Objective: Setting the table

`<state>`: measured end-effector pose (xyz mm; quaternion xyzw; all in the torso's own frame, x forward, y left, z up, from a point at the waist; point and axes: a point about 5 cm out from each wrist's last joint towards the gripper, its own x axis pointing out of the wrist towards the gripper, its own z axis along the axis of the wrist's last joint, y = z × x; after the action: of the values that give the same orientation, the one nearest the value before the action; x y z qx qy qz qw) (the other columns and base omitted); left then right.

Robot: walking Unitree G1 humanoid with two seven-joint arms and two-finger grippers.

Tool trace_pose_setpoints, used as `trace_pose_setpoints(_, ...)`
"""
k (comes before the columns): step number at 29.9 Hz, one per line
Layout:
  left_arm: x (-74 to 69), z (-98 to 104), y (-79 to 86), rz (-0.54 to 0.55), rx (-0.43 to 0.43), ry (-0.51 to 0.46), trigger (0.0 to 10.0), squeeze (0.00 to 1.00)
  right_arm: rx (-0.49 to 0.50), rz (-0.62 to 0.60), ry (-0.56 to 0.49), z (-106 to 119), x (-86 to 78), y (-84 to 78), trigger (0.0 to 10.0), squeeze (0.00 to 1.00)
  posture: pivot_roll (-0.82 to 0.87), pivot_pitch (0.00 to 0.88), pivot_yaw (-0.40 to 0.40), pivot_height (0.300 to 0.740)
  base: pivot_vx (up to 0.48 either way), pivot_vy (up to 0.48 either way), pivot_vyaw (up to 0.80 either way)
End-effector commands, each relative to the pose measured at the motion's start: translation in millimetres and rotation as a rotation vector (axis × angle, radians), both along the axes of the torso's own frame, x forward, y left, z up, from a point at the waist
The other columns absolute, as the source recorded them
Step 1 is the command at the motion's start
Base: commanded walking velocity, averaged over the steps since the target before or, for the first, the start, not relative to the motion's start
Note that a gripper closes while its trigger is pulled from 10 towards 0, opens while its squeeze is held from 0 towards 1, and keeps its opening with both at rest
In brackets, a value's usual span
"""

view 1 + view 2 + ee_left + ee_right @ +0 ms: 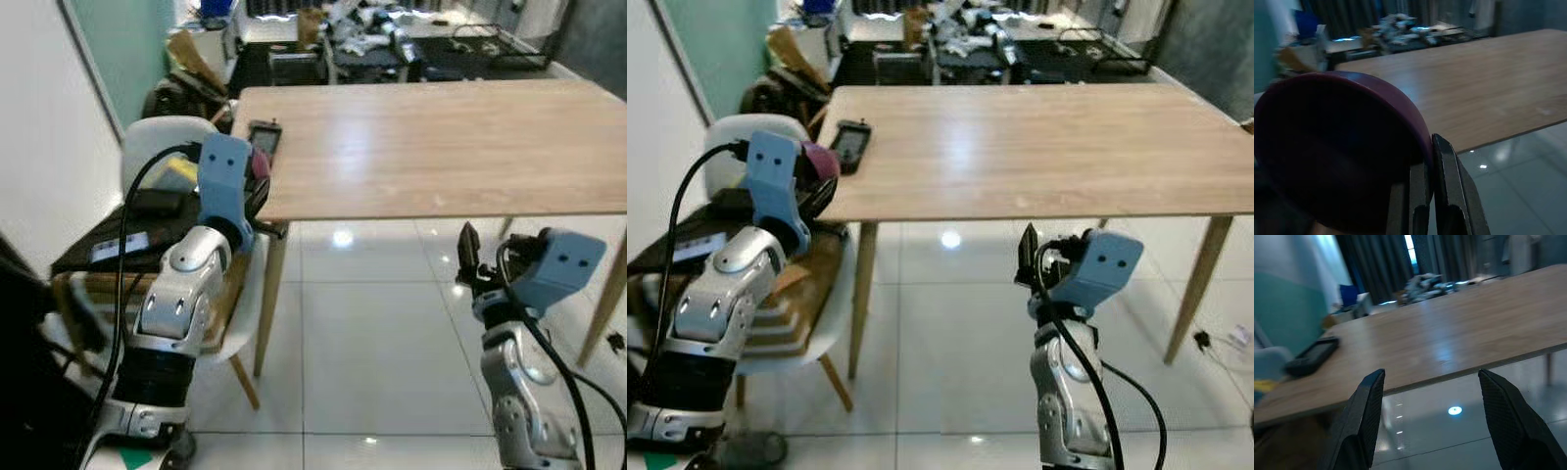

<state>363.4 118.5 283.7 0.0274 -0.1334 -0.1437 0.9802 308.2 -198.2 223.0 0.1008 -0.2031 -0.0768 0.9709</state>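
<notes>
One maroon bowl (1337,147) is clamped by left gripper (1432,161) fingers at bench (441,147) near-left corner | right gripper (1432,416) fingers spread wide, empty

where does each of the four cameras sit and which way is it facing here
Left and right eye views: head, looking forward and down at the wooden table; both arms show.
Left wrist view: along the left gripper, shut on a maroon bowl.
Right wrist view: between the open right gripper fingers.
All share the table; eye and right wrist views share the black device.

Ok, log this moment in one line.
left gripper: shut on maroon bowl, near table corner | right gripper: open, below table edge | bowl not placed
</notes>
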Motion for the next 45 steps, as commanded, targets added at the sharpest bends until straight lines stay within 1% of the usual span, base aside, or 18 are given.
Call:
trace_pose_setpoints(1, 0.0, -3.8, 0.9, 0.004, -0.002, 0.008, 10.0, 0.0, 0.001, -0.016, 0.008, -2.4, -2.3, -3.5, 10.0, 0.0, 0.08, 0.11, 0.122, 0.74, -0.244, 0.0, 0.0)
trace_pose_setpoints(12, 1.0, -4.7, 1.2, 0.006, -0.016, 0.011, 10.0, 0.0, -0.006, -0.024, 0.005, -0.1, -2.2, -5.8, 10.0, 0.0, 0.07, 0.11, 0.117, 0.74, -0.022, 0.0, -0.04)
trace_pose_setpoints(23, 0.3, -4.5, -0.4, -0.005, -0.028, 0.01, 10.0, 0.0, 0.003, -0.019, 0.013, -1.2, -1.9, -5.7, 10.0, 0.0, 0.07, 0.111, 0.117, 0.74, 0.0, 0.0, -0.79)
trace_pose_setpoints(30, 0.7, -9.4, 1.7, 0.009, -0.027, 0.026, 10.0, 0.0, 0.003, -0.014, 0.019, -2.8, -1.3, -5.1, 10.0, 0.0, 0.07, 0.114, 0.113, 0.74, 0.0, 0.0, -0.78)
trace_pose_setpoints(31, 0.3, -17.2, 5.2, 0.027, -0.008, 0.041, 10.0, 0.0, 0.002, -0.007, 0.029, -5.4, -0.6, -4.1, 10.0, 0.0, 0.07, 0.114, 0.113, 0.74, 0.0, 0.0, -0.79)
trace_pose_setpoints(33, 0.1, -20.2, 6.5, 0.033, 0.0, 0.047, 10.0, 0.0, 0.001, -0.004, 0.032, -6.4, -0.4, -3.8, 10.0, 0.0, 0.07, 0.114, 0.113, 0.74, 0.0, 0.0, -0.79)
trace_pose_setpoints(34, -0.8, -30.5, 9.7, 0.046, 0.018, 0.071, 10.0, 0.0, -0.001, 0.003, 0.047, -10.5, 0.5, -3.2, 10.0, 0.0, 0.08, 0.115, 0.105, 0.74, 0.0, 0.0, -0.79)
trace_pose_setpoints(35, -1.2, -34.7, 11.0, 0.052, 0.027, 0.081, 10.0, 0.0, -0.003, 0.005, 0.054, -12.5, 0.9, -3.1, 10.0, 0.0, 0.08, 0.115, 0.105, 0.74, 0.0, 0.0, -0.78)
trace_pose_setpoints(37, -1.5, -37.3, 11.8, 0.055, 0.032, 0.086, 10.0, 0.0, -0.004, 0.006, 0.059, -13.8, 1.2, -3.1, 10.0, 0.0, 0.08, 0.115, 0.105, 0.74, 0.0, 0.0, -0.78)
trace_pose_setpoints(41, -5.2, -58.0, 17.2, 0.063, 0.057, 0.135, 10.0, 0.0, -0.022, 0.007, 0.122, -31.7, 2.1, -3.5, 10.0, 0.0, 0.08, 0.117, 0.098, 0.74, 0.0, 0.0, -0.78)
trace_pose_setpoints(43, -5.2, -58.0, 17.2, 0.063, 0.057, 0.135, 10.0, 0.0, -0.022, 0.007, 0.122, -31.7, 2.1, -3.5, 10.0, 0.0, 0.08, 0.117, 0.098, 0.74, 0.0, 0.0, -0.78)
trace_pose_setpoints(45, -10.4, -82.1, 22.3, 0.065, 0.076, 0.194, 10.0, 0.0, -0.06, 0.015, 0.193, -52.3, 0.7, -3.7, 10.0, 0.0, 0.08, 0.115, 0.093, 0.74, 0.0, 0.0, -0.78)
